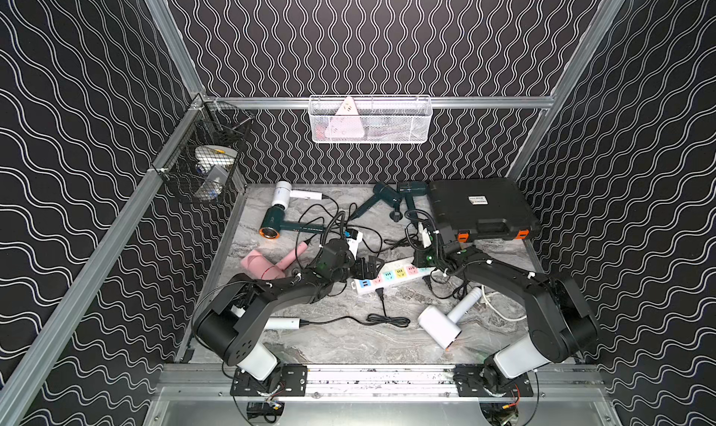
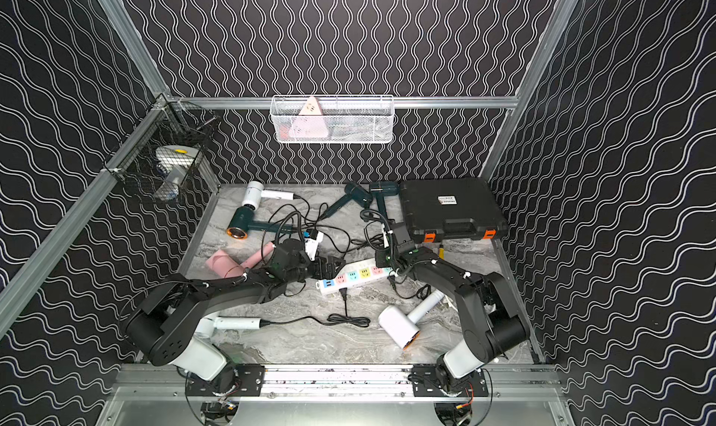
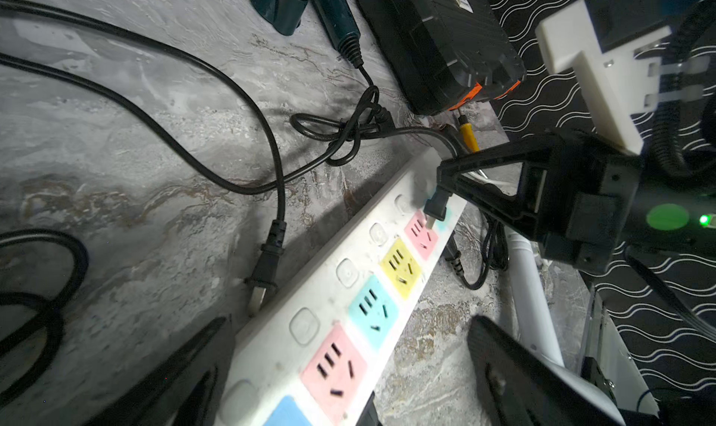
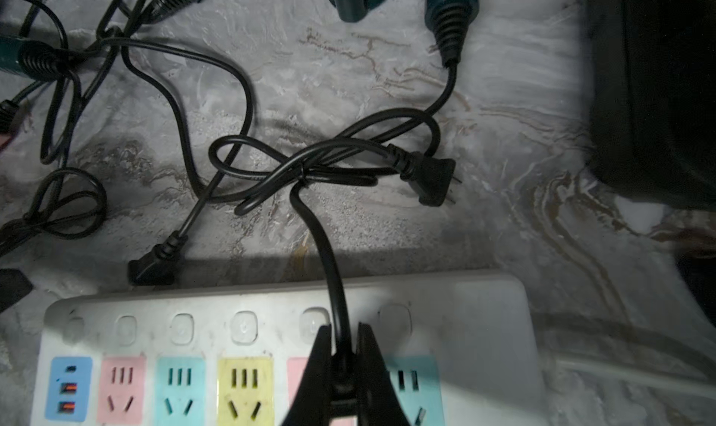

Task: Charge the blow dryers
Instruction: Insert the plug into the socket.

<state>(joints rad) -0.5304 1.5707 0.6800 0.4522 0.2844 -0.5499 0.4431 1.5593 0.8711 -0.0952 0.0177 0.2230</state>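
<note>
- Right pincer [image 4: 343, 339] pinches black two-pin plug [image 3: 437, 207] above white power strip's [image 4: 465, 308] three-o'clock end.
- Left pincer [image 3: 348, 366] gapes wide astride it.
- Sockets [image 4: 244, 385] look empty: no T-shaped blow dryers [image 1: 288, 224] charging yet.

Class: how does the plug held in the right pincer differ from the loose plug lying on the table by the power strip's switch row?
The held plug is gripped by the right pincer; the loose plug is free. The held plug stands prongs-down over the power strip; the loose plug lies flat on the table beside it. Both are black.
</note>
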